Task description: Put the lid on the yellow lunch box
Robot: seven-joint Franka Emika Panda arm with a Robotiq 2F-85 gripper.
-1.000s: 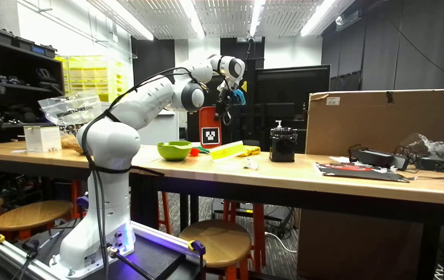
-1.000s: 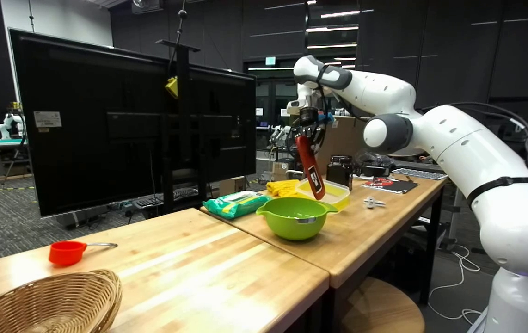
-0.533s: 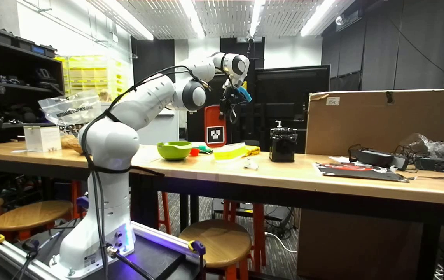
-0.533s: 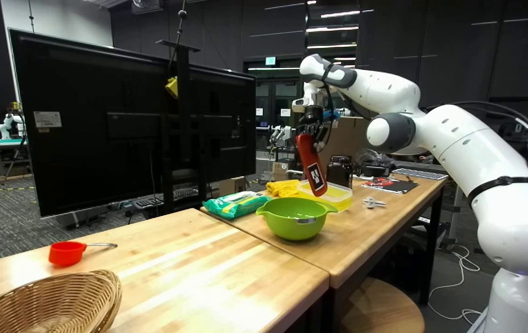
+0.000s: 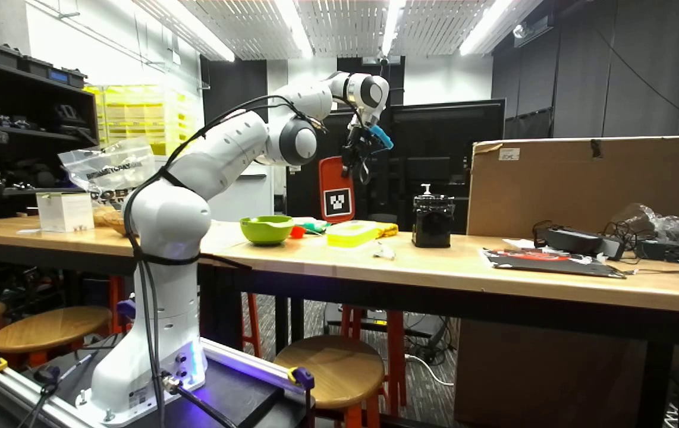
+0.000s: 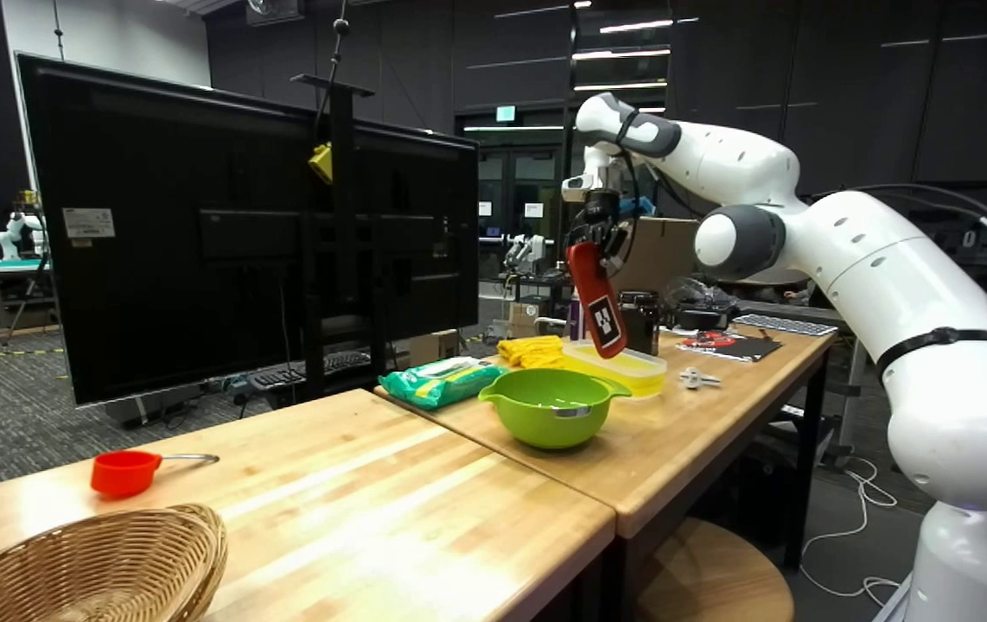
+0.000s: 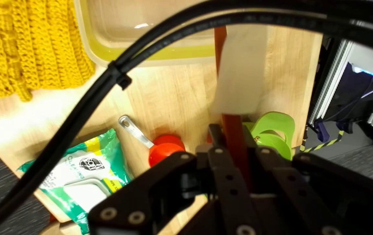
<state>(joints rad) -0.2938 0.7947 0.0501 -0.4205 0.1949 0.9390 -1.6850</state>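
One lid (image 6: 595, 298), and the tool (image 7: 232, 133) has it pinched near the upper end — steeply tilted, up off the surface (image 6: 640, 432), near the open yellow lunch box (image 6: 642, 380). That grip likely frees the low edge to lead — tipping flat should come next.

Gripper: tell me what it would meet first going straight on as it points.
Probably the yellow lunch box, met by the lid it grips: the gripper points down, and in both exterior views the lid's low end lines up with the box. Depth is unclear; perhaps the table instead.
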